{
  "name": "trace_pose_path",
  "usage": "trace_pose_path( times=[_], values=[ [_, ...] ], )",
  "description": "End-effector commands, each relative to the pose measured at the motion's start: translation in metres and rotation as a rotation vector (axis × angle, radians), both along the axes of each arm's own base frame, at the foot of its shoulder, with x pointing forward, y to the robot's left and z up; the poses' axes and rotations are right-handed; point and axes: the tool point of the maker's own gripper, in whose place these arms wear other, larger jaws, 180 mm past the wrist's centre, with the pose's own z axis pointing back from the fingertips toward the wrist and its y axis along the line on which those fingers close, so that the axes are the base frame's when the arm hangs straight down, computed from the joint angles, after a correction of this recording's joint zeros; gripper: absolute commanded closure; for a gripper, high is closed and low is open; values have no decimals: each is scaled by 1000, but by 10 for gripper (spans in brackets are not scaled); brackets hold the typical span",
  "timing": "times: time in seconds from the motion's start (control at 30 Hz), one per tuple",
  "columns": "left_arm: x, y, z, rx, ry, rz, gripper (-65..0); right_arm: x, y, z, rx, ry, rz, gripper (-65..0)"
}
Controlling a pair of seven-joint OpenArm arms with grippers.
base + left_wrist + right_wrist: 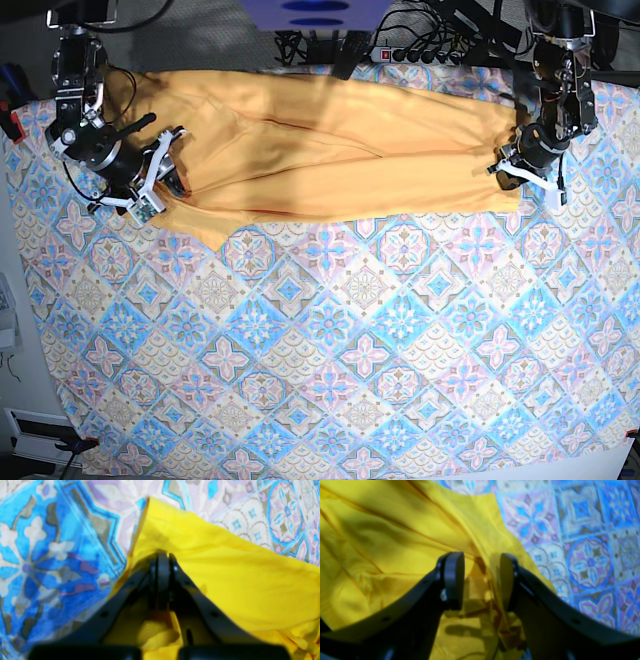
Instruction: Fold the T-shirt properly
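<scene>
The yellow-orange T-shirt (pixel 330 150) lies stretched in a long wrinkled band across the far part of the table. In the base view my left gripper (pixel 510 170) is at the shirt's right end. The left wrist view shows that gripper (pixel 162 557) shut, with the T-shirt (pixel 225 567) pinched between its fingers near a cloth edge. At the shirt's left end is my right gripper (pixel 165 185). In the right wrist view it (pixel 481 580) stands open, its fingers apart over a fold of the T-shirt (pixel 382 530) close to the hem.
A blue-pink patterned tablecloth (pixel 330 340) covers the whole table, and its near half has nothing lying on it. Cables and a power strip (pixel 420 50) lie behind the far edge. The arm bases stand at the far left and far right corners.
</scene>
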Motion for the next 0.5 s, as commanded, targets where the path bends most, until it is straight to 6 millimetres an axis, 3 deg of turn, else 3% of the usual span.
trace_pose_path(
  times=[0.0, 0.2, 0.47],
  values=[
    [-36, 14, -22, 74, 173, 19, -16, 4, -3, 3, -10, -18, 8, -232],
    [-36, 14, -22, 74, 173, 19, -16, -1, -3, -16, -56, -1, 45, -232],
    [-36, 14, -22, 74, 173, 19, -16, 8, -1, -6, -58, -38, 53, -232]
  ],
)
